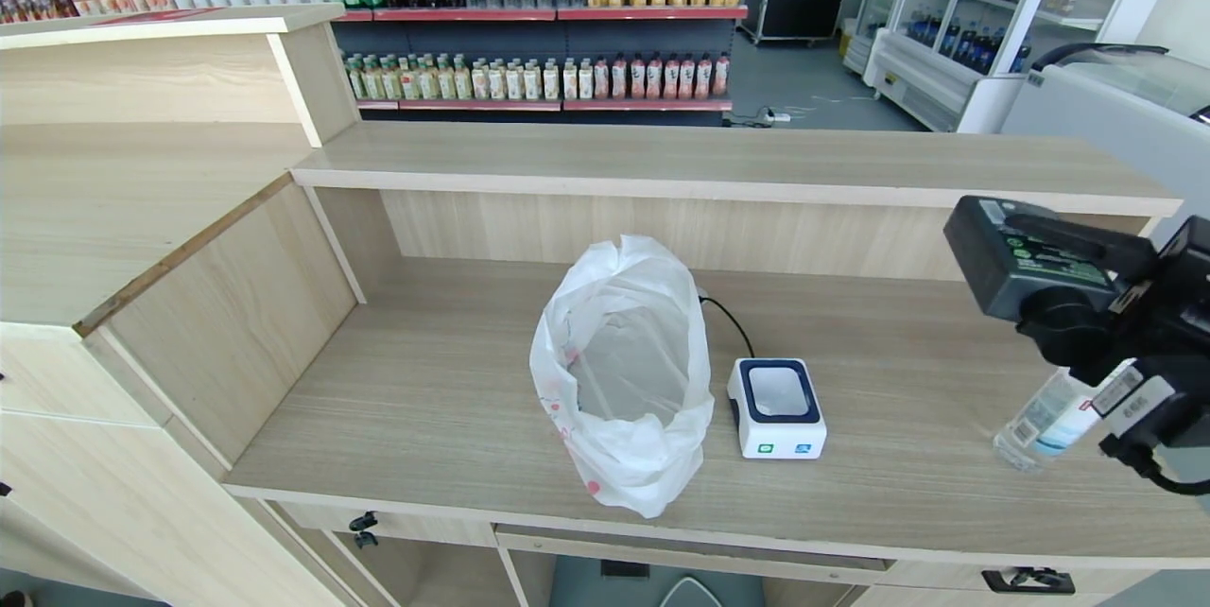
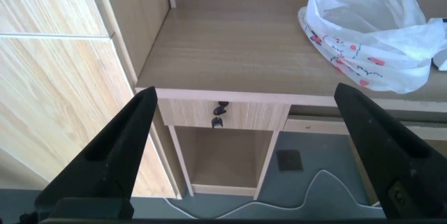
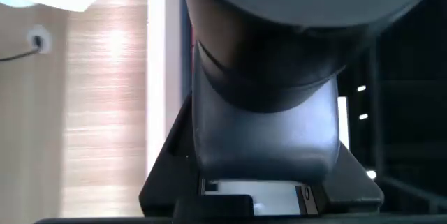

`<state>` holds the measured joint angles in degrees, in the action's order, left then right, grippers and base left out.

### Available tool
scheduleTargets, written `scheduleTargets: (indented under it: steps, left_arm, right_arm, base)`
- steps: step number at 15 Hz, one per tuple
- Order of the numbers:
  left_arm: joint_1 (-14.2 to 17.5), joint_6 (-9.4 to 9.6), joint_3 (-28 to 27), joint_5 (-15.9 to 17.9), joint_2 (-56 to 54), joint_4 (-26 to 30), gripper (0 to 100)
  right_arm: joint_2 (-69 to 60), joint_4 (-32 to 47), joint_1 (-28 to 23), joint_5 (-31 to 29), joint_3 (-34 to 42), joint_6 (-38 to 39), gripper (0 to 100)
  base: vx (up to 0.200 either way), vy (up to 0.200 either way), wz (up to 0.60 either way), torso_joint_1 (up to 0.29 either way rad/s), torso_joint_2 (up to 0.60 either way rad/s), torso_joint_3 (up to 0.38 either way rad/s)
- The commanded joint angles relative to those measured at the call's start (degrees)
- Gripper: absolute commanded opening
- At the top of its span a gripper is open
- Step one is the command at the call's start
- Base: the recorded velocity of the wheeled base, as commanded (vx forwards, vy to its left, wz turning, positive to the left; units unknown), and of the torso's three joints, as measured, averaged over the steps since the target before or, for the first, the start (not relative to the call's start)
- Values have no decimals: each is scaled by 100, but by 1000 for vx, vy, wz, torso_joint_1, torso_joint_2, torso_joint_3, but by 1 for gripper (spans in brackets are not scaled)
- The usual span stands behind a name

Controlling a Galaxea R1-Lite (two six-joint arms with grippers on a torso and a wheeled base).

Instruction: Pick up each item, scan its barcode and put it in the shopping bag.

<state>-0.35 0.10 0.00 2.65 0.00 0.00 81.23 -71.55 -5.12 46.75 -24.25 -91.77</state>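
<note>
On the counter (image 1: 454,399): bag, scanner and bottle sit in a row. The bag is in the middle and the bottle far to the right, near the front edge.
Bag (image 1: 624,371): white plastic, standing with its mouth open upward, just left of the scanner. It looks thin and limp, so a bottle dropped on the rim could fold the mouth shut or tip the bag over.
Right gripper (image 1: 1125,404): raised, over the counter's right end. I cannot tell whether it is clamped on the bottle or apart.
Left gripper (image 2: 246,98): jaws wide apart with nothing between them, held out in front of the counter and apart from the bag.
Scanner (image 1: 777,407): white, window facing up, cable running back behind the bag. A bottle swung low could knock it toward the bag. A barcode turned away from the window would likely give no read.
Bottle (image 1: 1045,418): clear and labelled, tilted, its upper end hidden by the right arm. It is smooth and round, so a weak or off-centre hold may let it slip or roll off the front edge.
</note>
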Motion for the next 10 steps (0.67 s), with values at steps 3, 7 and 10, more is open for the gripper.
scheduleTargets:
  steps: [3,7,10]
  left_arm:
    - [0,-1,0,-1,9,0,100]
    - [0,-1,0,-1,9,0,100]
    - [0,-1,0,-1,9,0,100]
  right_arm:
    - [-494,-993,1136,203,333,-1124,0]
    - [-502,-940,1918,220,377,-2293,0]
    - [-749,-492,2648,185,394,-2855,0]
  base:
    - [0,0,0,0,0,0]
    - [0,0,0,0,0,0]
    - [0,0,0,0,0,0]
